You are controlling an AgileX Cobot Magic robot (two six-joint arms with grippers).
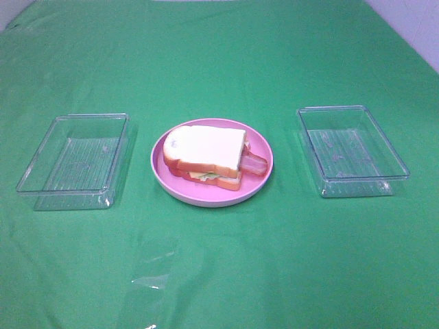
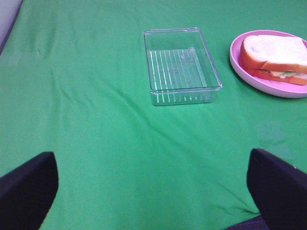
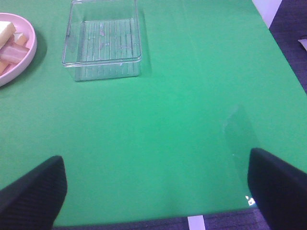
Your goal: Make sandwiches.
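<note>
1. Gaping wide, left gripper (image 2: 152, 191) jaws hold nothing above the green cloth (image 1: 219, 274).
2. Right gripper (image 3: 156, 191) jaws likewise spread, empty.
3. Sandwich (image 1: 206, 156) sits assembled on the pink plate (image 1: 264, 179), centre of cloth, bacon strip protruding.
4. Clear trays flank the plate: left tray (image 1: 75, 161), right tray (image 1: 351, 149), both apart from it.

High camera looking down on green cloth (image 1: 219, 274), both wrist cameras low, each facing a clear tray, pink plate (image 1: 168, 181) at the edge.
</note>
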